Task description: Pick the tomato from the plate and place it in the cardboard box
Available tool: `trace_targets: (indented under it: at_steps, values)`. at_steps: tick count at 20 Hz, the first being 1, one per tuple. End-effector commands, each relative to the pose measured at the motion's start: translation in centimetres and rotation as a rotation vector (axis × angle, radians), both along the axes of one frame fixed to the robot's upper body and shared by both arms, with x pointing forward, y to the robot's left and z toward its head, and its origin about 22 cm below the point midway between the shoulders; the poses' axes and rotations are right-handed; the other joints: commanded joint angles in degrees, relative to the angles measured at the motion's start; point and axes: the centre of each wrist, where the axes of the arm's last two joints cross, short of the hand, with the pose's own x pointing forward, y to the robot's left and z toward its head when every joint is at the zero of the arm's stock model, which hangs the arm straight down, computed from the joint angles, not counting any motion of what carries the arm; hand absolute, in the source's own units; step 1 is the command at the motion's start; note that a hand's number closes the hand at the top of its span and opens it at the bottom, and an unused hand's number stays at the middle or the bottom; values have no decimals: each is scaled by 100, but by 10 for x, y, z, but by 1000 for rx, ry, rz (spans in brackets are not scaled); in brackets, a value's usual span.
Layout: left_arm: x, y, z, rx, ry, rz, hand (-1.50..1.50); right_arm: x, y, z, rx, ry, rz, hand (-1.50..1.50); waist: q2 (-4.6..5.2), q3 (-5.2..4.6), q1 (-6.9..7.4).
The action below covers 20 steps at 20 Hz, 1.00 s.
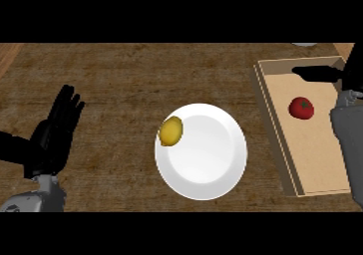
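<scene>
The red tomato (301, 107) lies on the floor of the cardboard box (272, 124) at the right, in its far half. My right hand (328, 74) hovers over the box's far end, just beyond the tomato and apart from it, open with its fingers stretched left. Its grey forearm (352, 144) runs along the box's right side and hides that wall. The white plate (206, 159) sits at the centre, left of the box. My left hand (53, 137) rests open at the left edge with its fingers up.
A yellow lemon-like fruit (170, 131) sits on the plate's left rim. A small pale object (306, 44) peeks in at the top edge beyond the box. Brown wooden counter (118, 84) spreads between my left hand and the plate.
</scene>
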Motion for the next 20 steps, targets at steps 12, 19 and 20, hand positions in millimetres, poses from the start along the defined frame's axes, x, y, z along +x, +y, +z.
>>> trace_targets:
  at_steps: [12, 19, 20]
  values:
    - [8, 2, -3, -4, 3, 8, 0, -80, -78, 7, 430, -395, 15, -150, -6, -6, -41]
    - [-7, -9, 10, 2, 1, -1, 0, -123, -92, -32, 433, -435, -31, -150, -11, -5, -8]
    - [-8, 15, 17, 6, -10, 9, 0, -123, -108, -16, 453, -430, -24, -150, -9, -6, 1]
